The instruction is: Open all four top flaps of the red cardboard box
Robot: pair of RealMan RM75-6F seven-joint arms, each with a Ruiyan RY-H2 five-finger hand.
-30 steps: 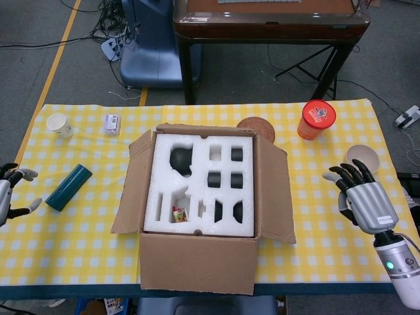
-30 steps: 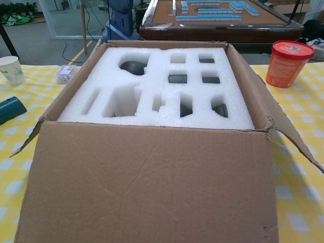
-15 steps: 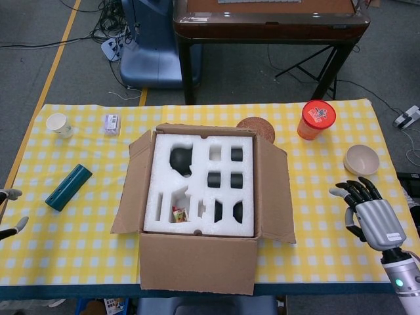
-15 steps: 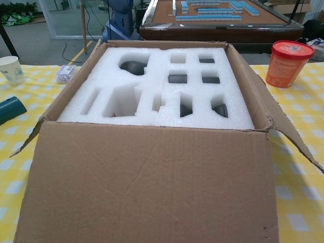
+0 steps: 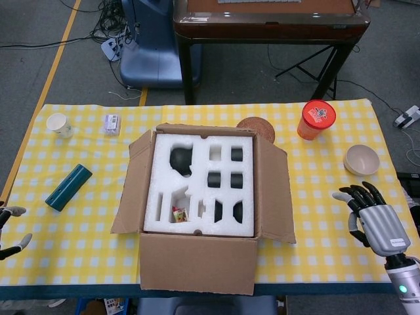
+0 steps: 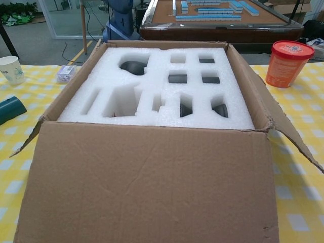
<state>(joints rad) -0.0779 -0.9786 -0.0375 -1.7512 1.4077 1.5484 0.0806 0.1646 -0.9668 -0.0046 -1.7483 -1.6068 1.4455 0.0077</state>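
We see the cardboard box point(image 5: 200, 216) in the middle of the yellow checked table point(image 5: 79, 236), and its flaps are all folded out. The near flap hangs down over the table's front edge. Inside the box sits a white foam block point(image 5: 200, 184) with dark holes cut in it. To the right of the box, near the table's front corner, our right hand point(image 5: 374, 220) is empty with its fingers spread. Far to the left of the box only the fingertips of our left hand point(image 5: 12, 226) show, so we cannot tell how it is. Left of the box lies a teal tube point(image 5: 68, 187). Also left of the box is a paper cup point(image 5: 60, 124), and to its right are an orange tub point(image 5: 316, 119) and a bowl point(image 5: 361, 159).
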